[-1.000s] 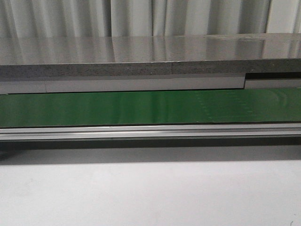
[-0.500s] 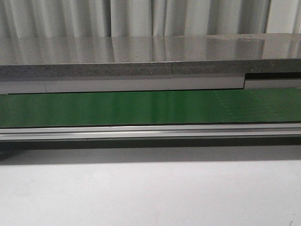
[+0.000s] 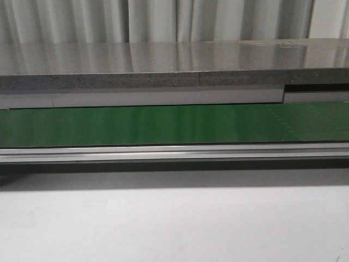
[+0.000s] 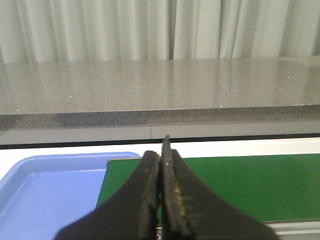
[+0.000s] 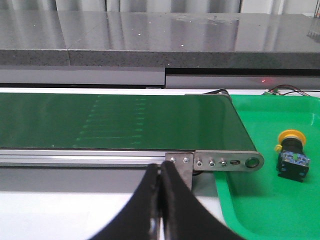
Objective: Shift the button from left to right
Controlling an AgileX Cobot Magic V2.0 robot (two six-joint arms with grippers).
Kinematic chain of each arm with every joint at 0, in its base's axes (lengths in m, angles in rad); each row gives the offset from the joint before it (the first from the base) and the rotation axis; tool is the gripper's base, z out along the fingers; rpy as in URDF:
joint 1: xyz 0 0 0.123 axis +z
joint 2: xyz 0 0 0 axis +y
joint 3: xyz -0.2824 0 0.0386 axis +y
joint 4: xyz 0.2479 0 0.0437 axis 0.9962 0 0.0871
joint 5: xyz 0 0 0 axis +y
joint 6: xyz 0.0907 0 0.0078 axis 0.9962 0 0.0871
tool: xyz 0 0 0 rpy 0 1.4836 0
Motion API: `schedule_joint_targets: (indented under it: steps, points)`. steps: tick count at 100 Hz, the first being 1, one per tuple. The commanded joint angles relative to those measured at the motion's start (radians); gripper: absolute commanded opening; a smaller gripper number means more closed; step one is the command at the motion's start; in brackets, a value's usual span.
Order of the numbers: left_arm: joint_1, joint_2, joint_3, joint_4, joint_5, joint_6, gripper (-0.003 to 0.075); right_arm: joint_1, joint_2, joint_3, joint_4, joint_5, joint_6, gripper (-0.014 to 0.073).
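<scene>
The button (image 5: 291,159), yellow cap on a black body, stands upright in the green tray (image 5: 280,210) in the right wrist view, beyond the end of the green belt (image 5: 115,122). My right gripper (image 5: 160,169) is shut with nothing in it, in front of the belt's frame and well to the side of the button. My left gripper (image 4: 160,152) is shut and empty, over the belt's other end (image 4: 225,182) beside a blue tray (image 4: 45,185). Neither gripper nor the button shows in the front view.
The green conveyor belt (image 3: 174,124) runs across the front view with an aluminium rail (image 3: 174,153) along its near side. A grey stone counter (image 3: 163,65) stands behind it, with curtains beyond. White table surface (image 3: 174,224) lies in front. Nothing shows inside the blue tray.
A faint pattern on the belt has drifted to the right. Nothing else in the front view has changed.
</scene>
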Motion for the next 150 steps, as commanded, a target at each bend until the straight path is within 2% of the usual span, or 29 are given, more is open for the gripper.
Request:
schedule_joint_targets:
  steps: [1,99,107,119,136,141,150]
  points:
    - [-0.01,0.01,-0.028,-0.014,-0.07,0.002,-0.002,0.0,-0.017,-0.015,-0.01,-0.092,0.004,-0.0068]
    - [-0.01,0.01,-0.028,-0.014,-0.07,0.002,-0.002,0.0,-0.017,-0.015,-0.01,-0.092,0.004,-0.0068]
    - [-0.01,0.007,-0.028,0.044,-0.072,0.002,-0.002,0.0,-0.017,-0.015,-0.01,-0.092,0.004,-0.0068]
    - [-0.01,-0.005,-0.019,0.155,-0.071,-0.135,-0.002,0.0,-0.017,-0.015,-0.01,-0.092,0.004,-0.0068]
    - [-0.01,-0.041,0.041,0.468,-0.082,-0.518,-0.002,0.0,-0.017,-0.015,-0.01,-0.092,0.004,-0.0068]
    - [-0.01,-0.057,0.067,0.514,-0.098,-0.571,-0.002,0.0,-0.017,-0.015,-0.01,-0.092,0.004,-0.0068]
    - [-0.01,-0.089,0.115,0.52,-0.133,-0.578,-0.002,0.0,-0.017,-0.015,-0.01,-0.092,0.004,-0.0068]
